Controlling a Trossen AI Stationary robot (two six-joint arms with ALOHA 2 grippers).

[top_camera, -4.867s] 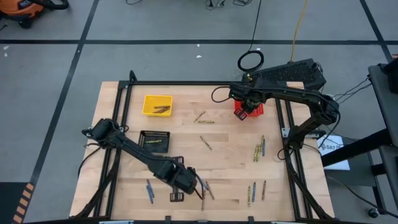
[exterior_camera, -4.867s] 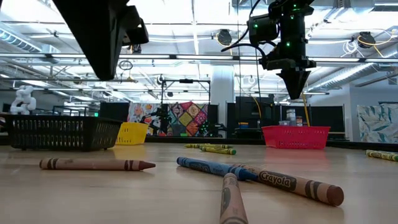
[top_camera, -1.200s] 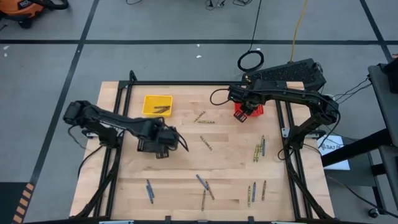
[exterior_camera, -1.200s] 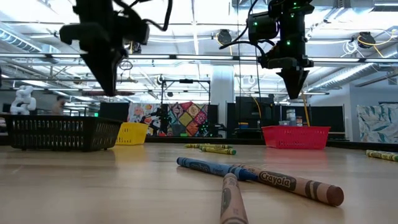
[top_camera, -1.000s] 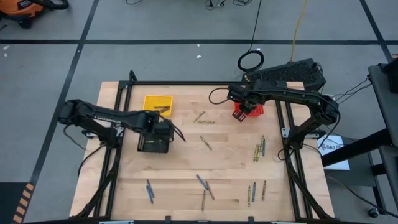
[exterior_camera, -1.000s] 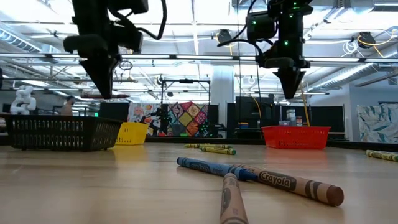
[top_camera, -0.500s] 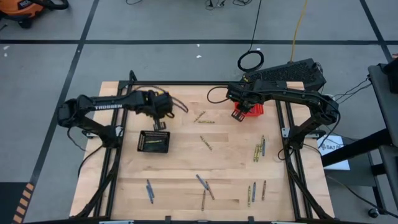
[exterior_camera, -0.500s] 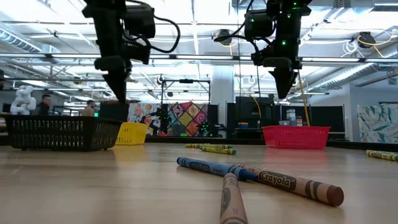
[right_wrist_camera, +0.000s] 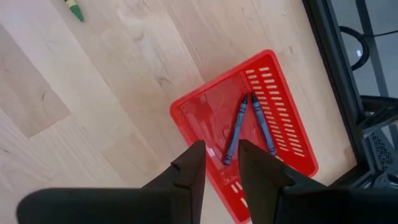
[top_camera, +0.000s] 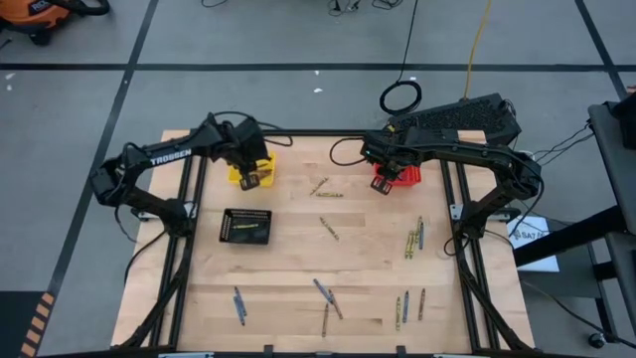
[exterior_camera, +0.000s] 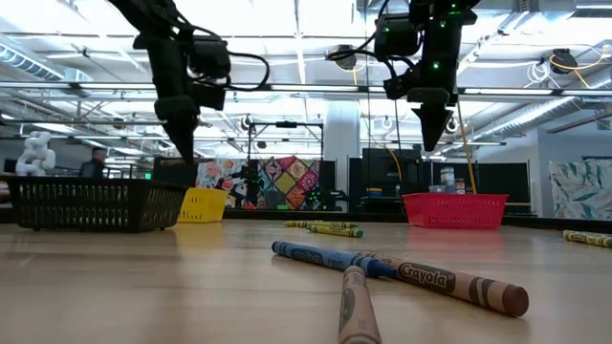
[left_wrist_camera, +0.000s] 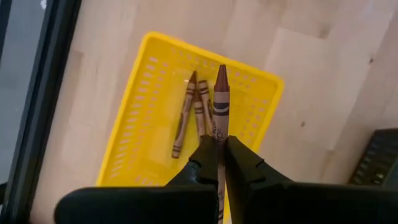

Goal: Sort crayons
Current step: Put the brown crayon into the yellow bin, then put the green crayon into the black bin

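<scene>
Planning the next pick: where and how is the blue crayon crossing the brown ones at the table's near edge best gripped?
Grip the blue crayon near its free far end, coming straight down, claw fingers across its width. It lies flat, and its other end crosses a brown crayon, so there is probably more room at the free end.

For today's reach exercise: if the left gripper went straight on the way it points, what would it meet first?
Probably the yellow mesh basket: the left gripper, shut on a brown crayon, points down into it, towards the brown crayons lying there.

My arms are dark and jointed, with black cables looping off them. The left arm (top_camera: 159, 159) carries white TROSSEN lettering. My fingers (left_wrist_camera: 245, 165) are black, tapered.
</scene>
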